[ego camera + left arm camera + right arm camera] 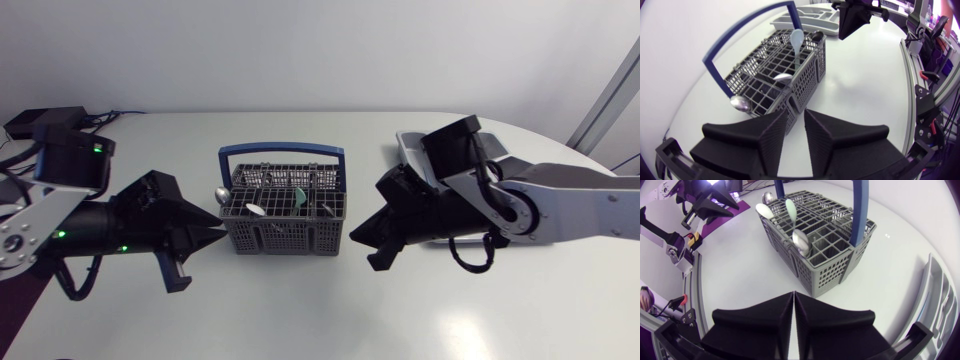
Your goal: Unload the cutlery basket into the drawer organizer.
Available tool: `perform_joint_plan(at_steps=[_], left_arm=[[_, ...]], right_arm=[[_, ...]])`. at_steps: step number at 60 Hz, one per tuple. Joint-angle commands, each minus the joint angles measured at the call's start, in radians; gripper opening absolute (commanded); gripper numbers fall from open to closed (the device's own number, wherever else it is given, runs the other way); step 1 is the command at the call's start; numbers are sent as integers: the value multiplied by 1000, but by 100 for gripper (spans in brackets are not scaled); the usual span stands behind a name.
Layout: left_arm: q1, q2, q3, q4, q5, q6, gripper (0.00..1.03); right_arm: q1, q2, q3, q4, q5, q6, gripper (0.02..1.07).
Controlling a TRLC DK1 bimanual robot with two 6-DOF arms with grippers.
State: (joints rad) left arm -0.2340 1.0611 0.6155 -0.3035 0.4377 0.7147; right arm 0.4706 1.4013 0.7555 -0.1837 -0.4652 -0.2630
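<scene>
The grey cutlery basket [285,218] with a blue handle [282,152] stands mid-table. Upright in it are a pale green spoon [797,40], a white spoon [765,211] and metal spoons [801,242]. My left gripper [215,238] is level with the basket's left wall, a short way off. A narrow gap shows between its fingers [775,135], and nothing is in it. My right gripper [365,245] is just off the basket's right front corner. Its fingers [770,315] are pressed together and empty. The grey drawer organizer [405,145] lies behind my right arm, mostly hidden.
A black box [45,122] with cables sits at the table's far left back. Bare white tabletop [300,310] stretches in front of the basket and both grippers. In the right wrist view the organizer [940,295] lies beside my right gripper.
</scene>
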Motion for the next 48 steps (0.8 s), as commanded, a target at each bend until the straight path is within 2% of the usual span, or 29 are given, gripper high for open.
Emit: perform_joint_plan(at_steps=[1,5,10,16,22,34,44,48], left_arm=[[-33,-110,-28,-31,-36,9,44],[-77,-148,-33,-31,-108,51,54],[-133,-164,-56,6,-188,126,65],[-169,-174,-112,115,-241,252,71],[-195,-161,-161,245,-292,385,71],[-195,-56,-86,268,-292,520,72],[-205,57,-11,267,-292,597,72],[-214,82,16,267,-292,605,72]], right_arm=[[8,-67,-48,-16,19,-7,30],[8,-104,-65,-34,28,-19,46],[10,-130,-84,-46,34,-27,57],[10,-143,-96,-49,36,-28,62],[13,-150,-105,-49,36,-28,63],[31,-157,-111,-49,45,-24,63],[39,-176,-120,-49,48,-21,74],[39,-182,-127,-49,48,-19,75]])
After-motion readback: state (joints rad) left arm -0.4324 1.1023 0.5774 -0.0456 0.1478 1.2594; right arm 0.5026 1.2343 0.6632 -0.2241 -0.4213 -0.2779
